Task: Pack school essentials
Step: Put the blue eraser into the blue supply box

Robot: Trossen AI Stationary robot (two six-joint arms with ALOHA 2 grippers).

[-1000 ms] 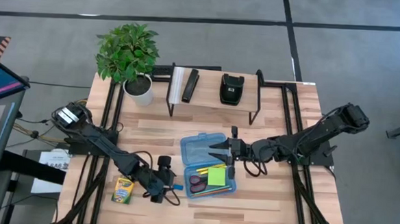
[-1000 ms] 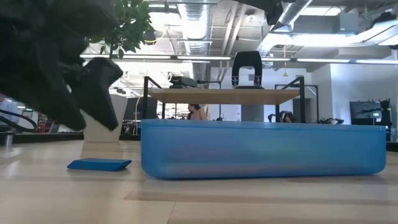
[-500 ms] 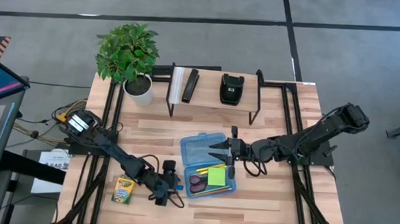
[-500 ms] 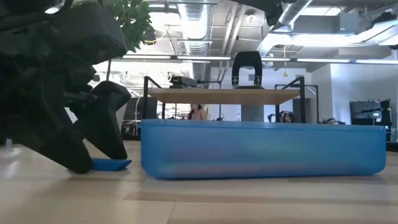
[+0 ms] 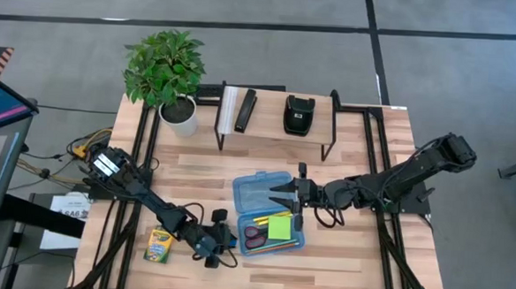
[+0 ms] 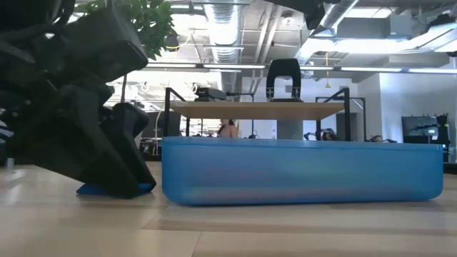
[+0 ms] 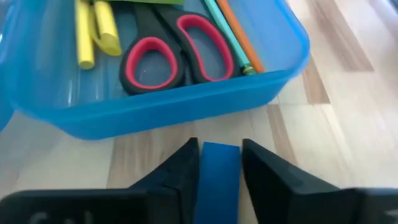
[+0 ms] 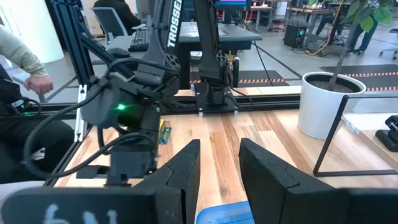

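Observation:
A small blue eraser (image 7: 217, 180) lies flat on the table just left of the blue case (image 5: 268, 211), and my left gripper (image 7: 219, 146) is shut on it, low at the table (image 6: 125, 182). The open case holds red-handled scissors (image 7: 168, 59), yellow sticks (image 7: 93, 34), an orange pencil (image 7: 236, 31) and a green pad (image 5: 279, 226). The crayon box (image 5: 158, 244) lies flat on the table, left of my left gripper (image 5: 225, 239). My right gripper (image 5: 283, 197) hovers level above the case, open, with nothing between its fingers (image 8: 186, 168). My left gripper pinches the eraser's two long sides (image 7: 204, 168) between its two fingers, which lie along the eraser. The fingers slant down from the table's left toward the case. The eraser's underside (image 6: 87, 190) rests on the table.
At the back stands a low shelf (image 5: 276, 132) with a black bar (image 5: 245, 110) and a black hole punch on it. A potted plant (image 5: 166, 69) is at the back left. A person's sleeve (image 8: 25, 56) shows in the room beyond the table.
My left gripper has gone down and toward the table's right edge, onto the eraser beside the case. Its fingers have come together on the eraser. The eraser has stayed flat on the table.

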